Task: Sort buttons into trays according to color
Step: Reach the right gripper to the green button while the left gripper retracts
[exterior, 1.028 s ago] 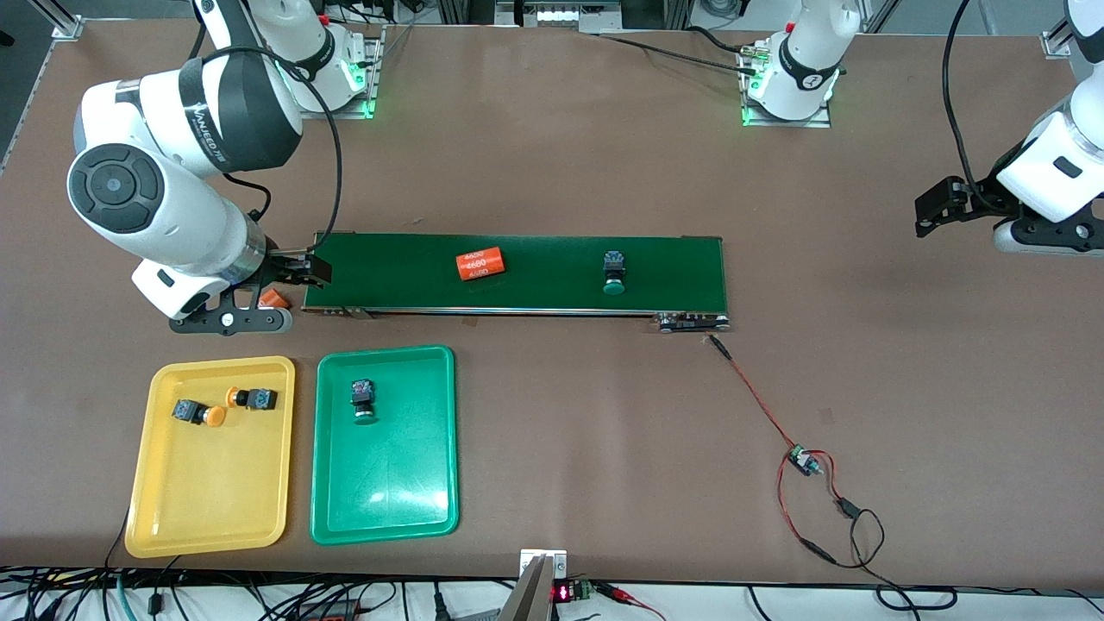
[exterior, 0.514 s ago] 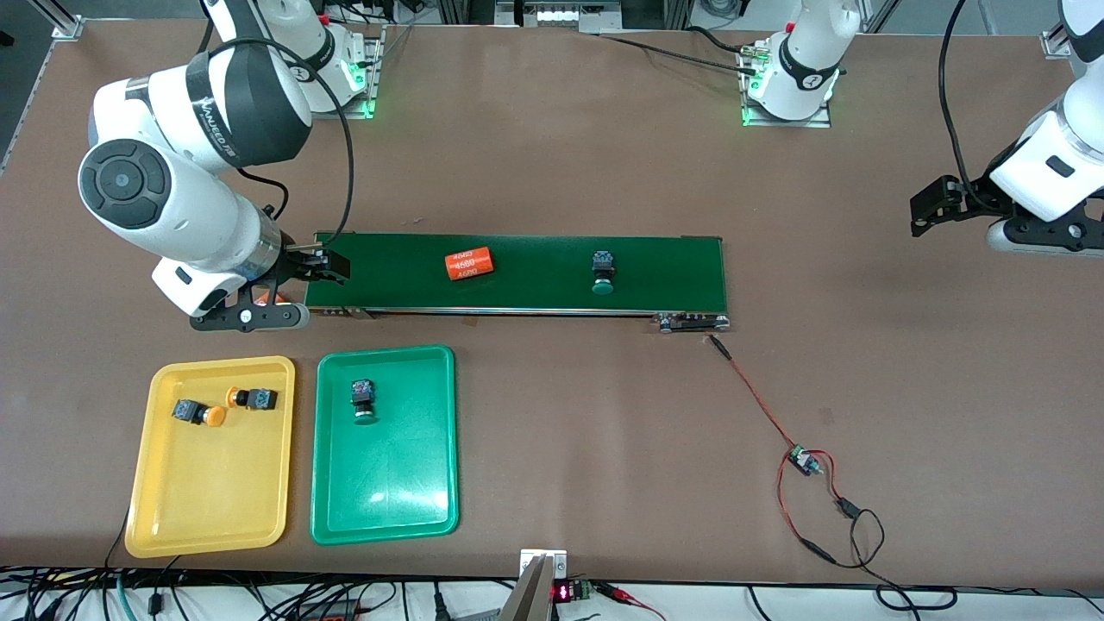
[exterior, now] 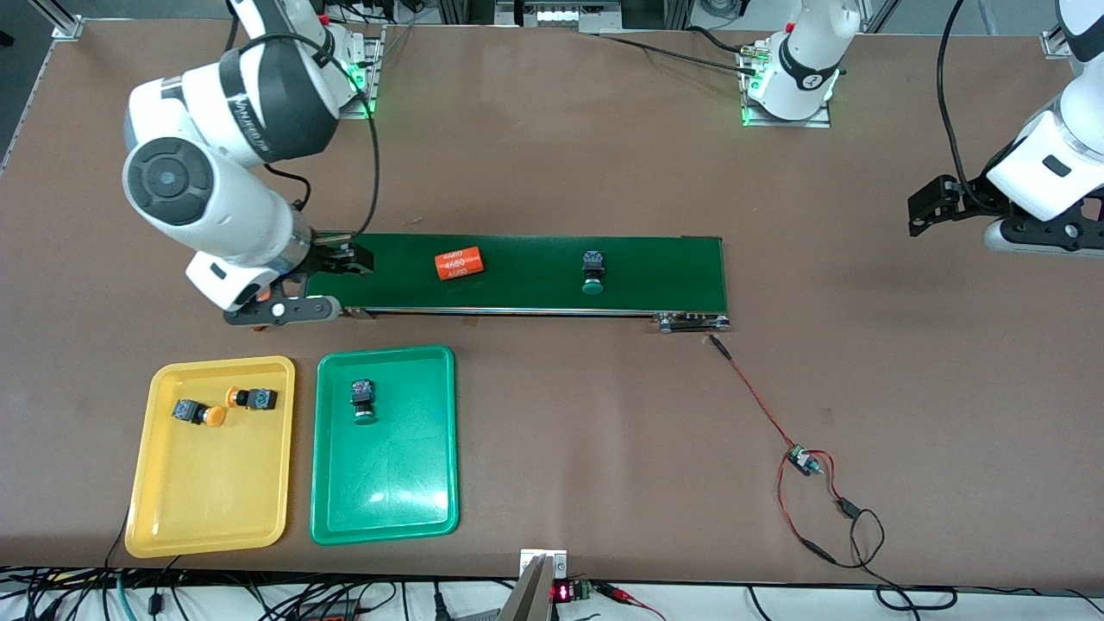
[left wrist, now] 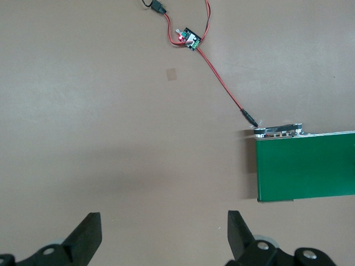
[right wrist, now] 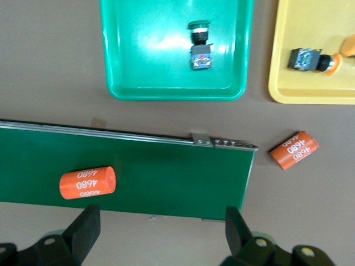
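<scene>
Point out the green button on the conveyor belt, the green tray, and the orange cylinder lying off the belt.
green button (exterior: pixel 592 287), front view, on its round green cap.
green tray (exterior: pixel 405 500), front view, on a bare part of its floor.
orange cylinder (right wrist: pixel 294 150), right wrist view, on its numbered side, on the table beside the belt's end.

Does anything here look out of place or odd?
One orange cylinder lies off the conveyor belt on the bare table, by the belt's end at the right arm's side. Another orange cylinder still rides the belt.

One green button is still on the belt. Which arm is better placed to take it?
Right, probably. Its open pincer hovers over the belt's end beside the trays, and the green button lies on that belt. The left pincer waits open over bare table.
</scene>
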Robot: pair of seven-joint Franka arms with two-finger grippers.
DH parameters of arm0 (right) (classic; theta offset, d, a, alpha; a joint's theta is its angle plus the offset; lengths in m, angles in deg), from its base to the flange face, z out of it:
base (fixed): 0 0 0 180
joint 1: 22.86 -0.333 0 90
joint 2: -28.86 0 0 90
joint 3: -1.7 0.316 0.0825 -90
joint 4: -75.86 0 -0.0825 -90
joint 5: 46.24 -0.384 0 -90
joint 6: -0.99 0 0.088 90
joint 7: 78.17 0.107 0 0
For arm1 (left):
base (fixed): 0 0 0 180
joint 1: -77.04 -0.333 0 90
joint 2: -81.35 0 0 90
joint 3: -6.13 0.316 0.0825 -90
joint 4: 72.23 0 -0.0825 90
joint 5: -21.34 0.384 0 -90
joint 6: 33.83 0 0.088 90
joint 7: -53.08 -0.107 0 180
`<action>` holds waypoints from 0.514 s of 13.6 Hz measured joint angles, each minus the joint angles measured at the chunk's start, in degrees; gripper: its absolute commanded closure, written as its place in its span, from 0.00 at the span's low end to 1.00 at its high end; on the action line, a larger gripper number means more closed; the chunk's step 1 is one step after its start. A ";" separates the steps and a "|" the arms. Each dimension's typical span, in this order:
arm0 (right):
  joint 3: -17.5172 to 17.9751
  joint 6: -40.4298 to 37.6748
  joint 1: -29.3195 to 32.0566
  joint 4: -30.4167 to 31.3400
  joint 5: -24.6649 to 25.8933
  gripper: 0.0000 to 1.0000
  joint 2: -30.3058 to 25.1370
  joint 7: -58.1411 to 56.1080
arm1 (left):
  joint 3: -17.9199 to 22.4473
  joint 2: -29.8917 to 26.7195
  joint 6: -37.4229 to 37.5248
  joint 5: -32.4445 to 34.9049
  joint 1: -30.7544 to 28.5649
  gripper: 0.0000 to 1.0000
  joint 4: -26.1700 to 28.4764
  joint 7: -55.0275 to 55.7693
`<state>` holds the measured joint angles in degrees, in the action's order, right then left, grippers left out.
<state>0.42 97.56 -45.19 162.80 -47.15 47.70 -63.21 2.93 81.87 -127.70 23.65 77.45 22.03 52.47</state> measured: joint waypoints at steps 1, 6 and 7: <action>0.01 0.00 -0.71 0.04 0.00 0.00 0.37 0.15 | 0.00 0.00 0.00 0.00 0.00 0.00 0.00 0.00; 0.13 0.16 -4.68 0.05 -0.06 0.00 2.33 3.35 | -0.01 0.00 0.00 0.00 0.01 0.00 0.00 0.00; 0.18 0.48 -5.90 0.05 -0.07 0.00 2.89 4.60 | -0.01 0.00 0.00 0.00 0.01 0.00 0.00 0.00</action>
<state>0.60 98.04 -51.09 162.85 -47.22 50.59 -58.61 2.92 81.87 -127.70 23.65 77.46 22.02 52.47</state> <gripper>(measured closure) 0.000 0.000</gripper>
